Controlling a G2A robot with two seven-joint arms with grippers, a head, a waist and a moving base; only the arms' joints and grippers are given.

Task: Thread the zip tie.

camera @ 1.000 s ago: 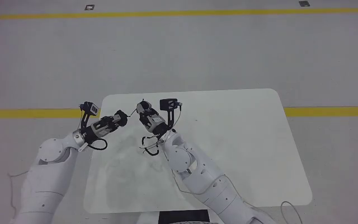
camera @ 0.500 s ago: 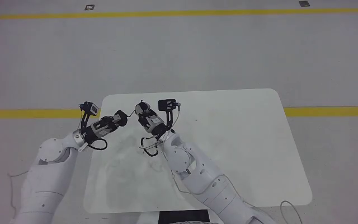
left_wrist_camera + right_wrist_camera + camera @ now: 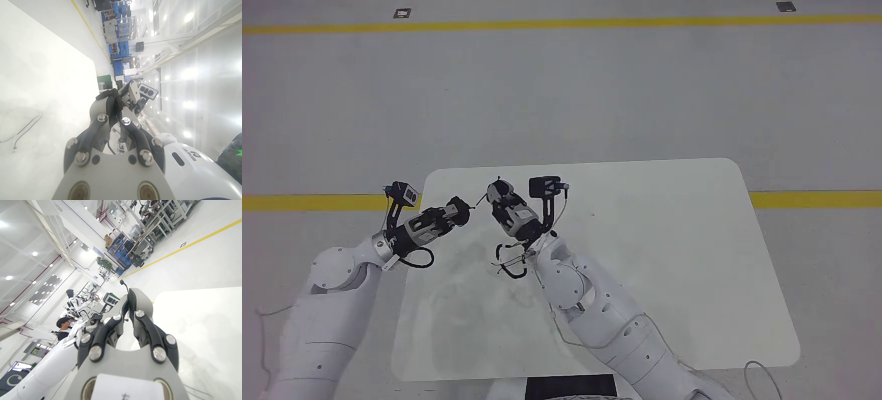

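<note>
- Right gripper [image 3: 129,294]: clamped tight on the zip tie [image 3: 122,282], strap trapped between the jaws, locking end poking out just past them.
- Left gripper [image 3: 114,97]: jaws drawn together tip to tip, close in front of the other arm's; contents of that pinch too hard to make out in its own wrist view.
- Seen from above: both held up off the table [image 3: 662,250], near its far left corner, with a thin dark line bridging the small gap between them, probably the tie's free tail.
- Handling, as a guess: very light, thin, springy plastic. Stiff enough to push endwise over a short stretch, quick to buckle or whip sideways over a long one. Smooth on the flat faces, so prone to sliding or twisting in a loose pinch.
- Best taken flat side to the jaws, near the tail tip, leaving only a short free end to steer. At the other end, best taken just behind the locking end, keeping the slot uncovered.
- Little call for force, more for alignment: tail square to the slot and the right way round.
- As for containers: locking slot the one opening to be filled, judged not yet threaded, though too small to confirm.
</note>
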